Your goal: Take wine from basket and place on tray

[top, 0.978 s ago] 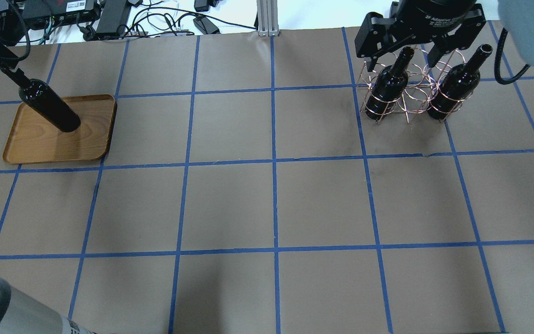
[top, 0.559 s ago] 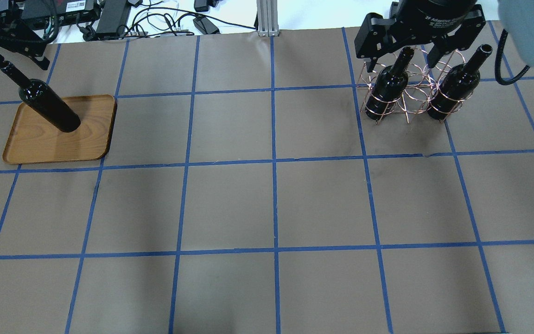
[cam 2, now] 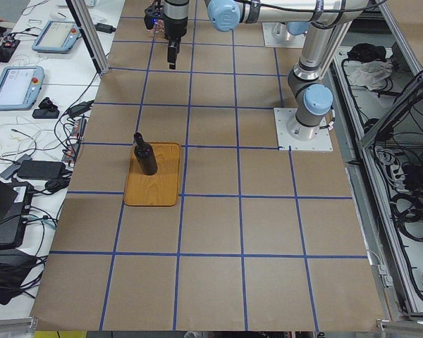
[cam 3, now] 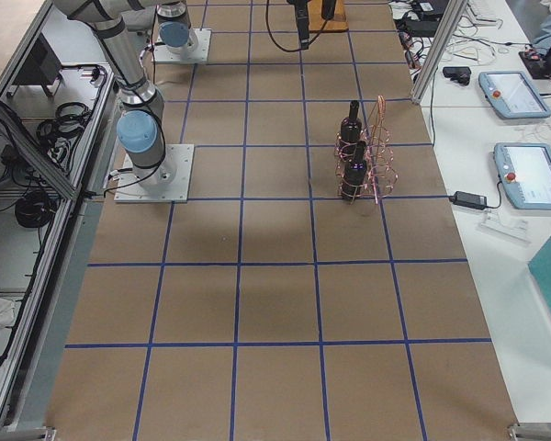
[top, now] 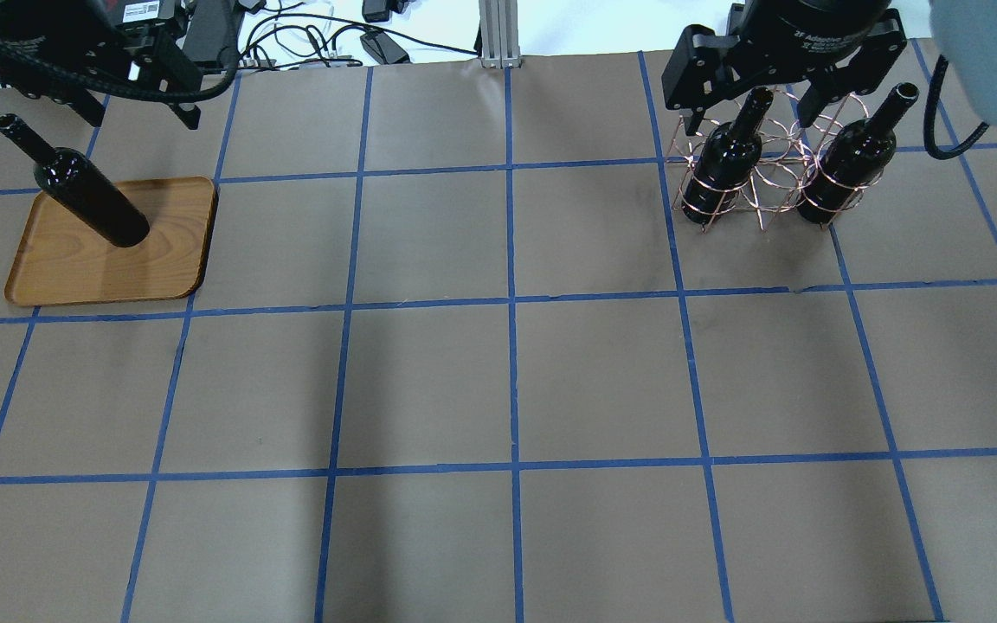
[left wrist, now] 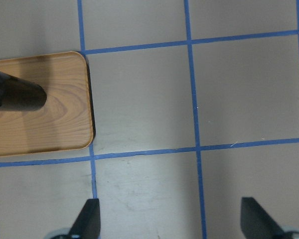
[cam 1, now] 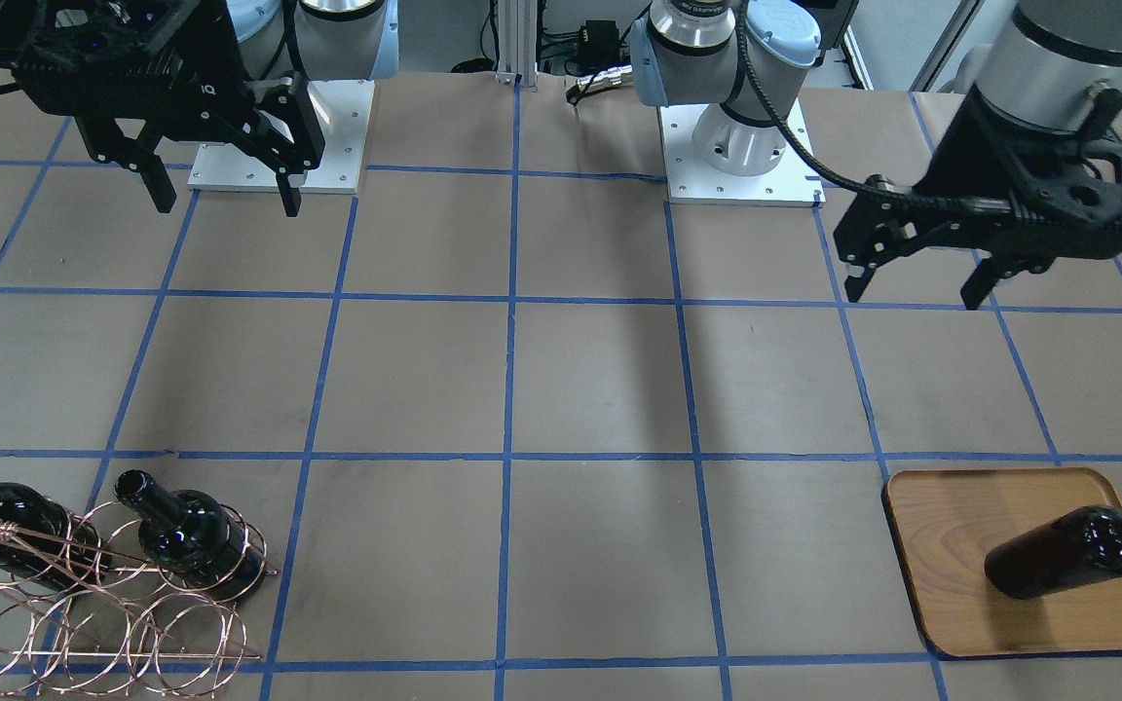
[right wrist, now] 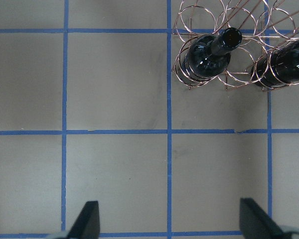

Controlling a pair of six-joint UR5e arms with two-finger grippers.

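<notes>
Jaws on both your left gripper (cam 1: 914,292) and right gripper (cam 1: 227,204) stand apart, the wine (cam 1: 1058,560) stands upright on the tray (cam 1: 931,516) near the left one, and farther across the table two more bottles (cam 1: 186,535) sit in the basket (cam 1: 84,638).

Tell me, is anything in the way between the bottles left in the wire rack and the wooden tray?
Nothing visible is. No object lies on the table between the basket and the tray. One bottle already stands on the tray, with bare wood beside it for another.
</notes>
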